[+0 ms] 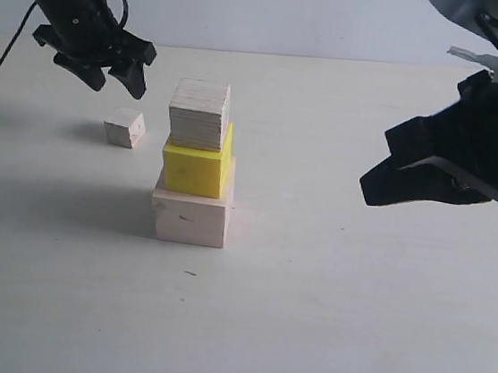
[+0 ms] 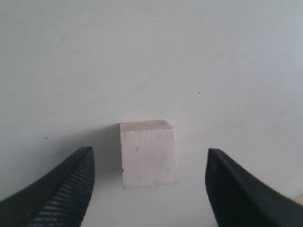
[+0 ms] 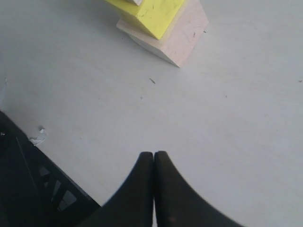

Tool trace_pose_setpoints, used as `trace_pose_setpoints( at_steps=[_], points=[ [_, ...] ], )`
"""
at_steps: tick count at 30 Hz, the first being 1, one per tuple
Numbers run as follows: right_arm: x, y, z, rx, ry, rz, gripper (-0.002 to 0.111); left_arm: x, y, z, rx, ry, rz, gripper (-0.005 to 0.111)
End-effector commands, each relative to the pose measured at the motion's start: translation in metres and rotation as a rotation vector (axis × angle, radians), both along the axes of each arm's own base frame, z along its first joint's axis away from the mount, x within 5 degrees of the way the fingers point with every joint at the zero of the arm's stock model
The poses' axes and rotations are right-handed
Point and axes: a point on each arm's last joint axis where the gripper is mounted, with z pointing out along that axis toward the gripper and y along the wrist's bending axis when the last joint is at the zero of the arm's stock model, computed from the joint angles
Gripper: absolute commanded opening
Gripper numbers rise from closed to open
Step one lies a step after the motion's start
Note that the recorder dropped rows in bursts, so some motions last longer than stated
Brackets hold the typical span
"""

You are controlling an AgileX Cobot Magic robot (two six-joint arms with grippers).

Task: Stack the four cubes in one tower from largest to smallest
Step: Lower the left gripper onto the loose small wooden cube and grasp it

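Left wrist view: looks down on a small pale bare-wood cube [image 2: 148,153], flat on the plain white table [image 2: 151,56], right between two black ribbed fingers [image 2: 71,189] and touching neither. Spread wide and holding nothing, those jaws of the left gripper [image 1: 116,86]. In the exterior view, hangs in the air over the small cube, at about twelve o'clock from it. Sits at about ten o'clock from the tower [image 1: 195,167], near it but apart. Three blocks up so far: a large pale bare-wood cube [image 1: 189,218] at the bottom, a bright yellow cube [image 1: 194,169] on that, then a medium pale bare-wood cube [image 1: 199,113] on top, not lined up quite square with the yellow one. Over at three o'clock from the tower, well apart, the right gripper [image 3: 154,156], with jaws pressed tight together and nothing between them. Probably light, hard and dry, that last small cube, with rough wood that should not slip and should not break. Best to take hold on two flat sides facing each other, near the middle, not on the corners. Squeeze softly; no need for a hard pinch. Easy to knock away, though, if one finger gets there first. Set down gently in the middle of the top block, since a bump could tip the whole tower.
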Motion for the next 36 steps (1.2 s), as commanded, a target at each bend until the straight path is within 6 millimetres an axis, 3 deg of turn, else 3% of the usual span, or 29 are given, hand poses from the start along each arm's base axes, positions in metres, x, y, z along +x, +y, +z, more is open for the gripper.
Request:
trace_pose_setpoints(
  at_steps=[1, 7, 14, 36],
  points=[
    [-0.001, -0.001, 0.000, -0.004, -0.005, 0.007, 0.000, 0.001, 0.000, -0.005, 0.009, 0.018, 0.008, 0.065],
    [-0.002, -0.001, 0.000, -0.005, -0.004, 0.010, 0.000, 0.001, -0.006, -0.012, 0.031, 0.023, -0.009, 0.065],
    [-0.002, -0.001, -0.001, -0.006, 0.003, 0.015, 0.000, -0.001, -0.026, -0.021, 0.094, 0.004, -0.076, 0.065],
    [-0.005, -0.002, 0.001, -0.002, 0.000, 0.027, 0.000, 0.001, -0.024, -0.037, 0.137, 0.025, -0.047, 0.065]
  ],
)
